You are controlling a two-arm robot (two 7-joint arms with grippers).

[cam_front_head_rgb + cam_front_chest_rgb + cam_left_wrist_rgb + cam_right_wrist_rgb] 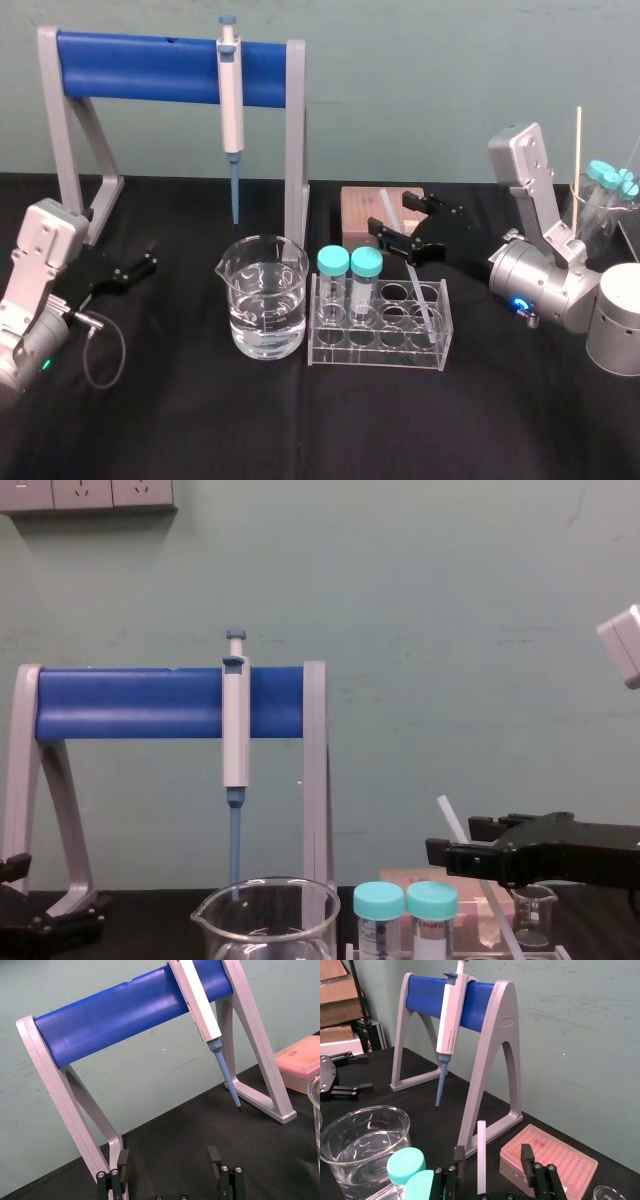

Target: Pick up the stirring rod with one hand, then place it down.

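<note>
Above tube rack (pixel 375 358) | right pincer (pixel 492 1154) spread, straddling stirring rod (pixel 481 1160), not touching | left pincer (pixel 169 1157) parked, spread

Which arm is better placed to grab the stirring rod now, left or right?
Right. The right end effector is open with the stirring rod between its jaws, over the test tube rack. The left end effector sits far off by the pipette stand, beyond the beaker.

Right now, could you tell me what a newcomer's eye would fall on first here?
The blue-barred stand at back left, with a pipette hanging from it, stands out first. Right of centre, the right gripper has its open fingers on either side of the rod, which leans in the rack. The left gripper is parked, open, by the stand's left foot.
</note>
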